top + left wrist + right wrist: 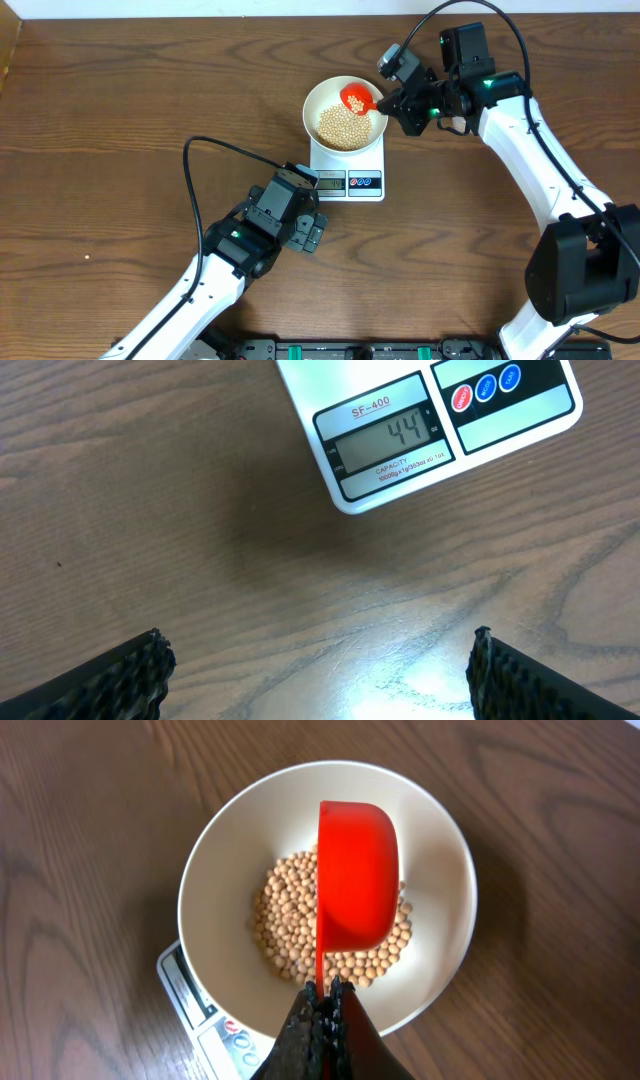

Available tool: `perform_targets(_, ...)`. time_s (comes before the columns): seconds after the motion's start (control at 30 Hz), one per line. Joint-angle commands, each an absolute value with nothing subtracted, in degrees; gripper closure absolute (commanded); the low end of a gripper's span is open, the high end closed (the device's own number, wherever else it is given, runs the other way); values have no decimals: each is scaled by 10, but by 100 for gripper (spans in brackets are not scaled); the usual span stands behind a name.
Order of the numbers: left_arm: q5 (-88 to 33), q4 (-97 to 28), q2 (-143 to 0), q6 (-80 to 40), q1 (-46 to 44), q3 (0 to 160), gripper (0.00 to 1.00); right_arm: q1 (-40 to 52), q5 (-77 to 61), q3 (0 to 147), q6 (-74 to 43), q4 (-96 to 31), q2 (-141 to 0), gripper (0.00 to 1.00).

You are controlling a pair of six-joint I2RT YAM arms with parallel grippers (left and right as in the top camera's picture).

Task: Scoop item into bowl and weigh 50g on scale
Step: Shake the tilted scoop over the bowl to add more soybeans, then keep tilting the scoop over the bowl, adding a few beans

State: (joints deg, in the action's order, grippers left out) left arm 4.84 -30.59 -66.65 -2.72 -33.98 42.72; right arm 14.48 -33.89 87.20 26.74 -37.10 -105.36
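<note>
The white bowl (pixel 318 104) stands on the white scale (pixel 347 180) and holds a heap of tan beans (pixel 342 127). In the right wrist view the bowl (pixel 220 880) and beans (pixel 285 920) sit in the middle of the frame. My right gripper (pixel 323 992) is shut on the handle of a red scoop (pixel 355 870), tipped on its side over the beans; it also shows overhead (pixel 358 97). The scale display (pixel 388 435) reads 44. My left gripper (pixel 318 670) is open and empty over bare wood, just in front of the scale.
The scale's round buttons (pixel 486 387) sit right of the display. The brown wooden table (pixel 120 120) surrounds the scale. The left arm (pixel 250 240) lies at the front left, the right arm (pixel 540 150) along the right side.
</note>
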Motion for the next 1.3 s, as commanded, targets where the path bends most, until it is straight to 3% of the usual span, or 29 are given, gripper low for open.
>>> perform_targets(0.0,50,-305,-670,-19,-342,424,4,142,-363,874,231,-362,-1045,99)
perform_targets(0.37,50,-305,-670,-19,-342,424,4,128,-397,874,160,-345,-1045,99)
perform_targets(1.07,50,-305,-670,-19,-342,424,4,125,-396,874,164,-345,-1045,99)
perform_targets(1.27,50,-305,-670,-20,-342,424,4,144,-395,874,224,-363,-1045,99)
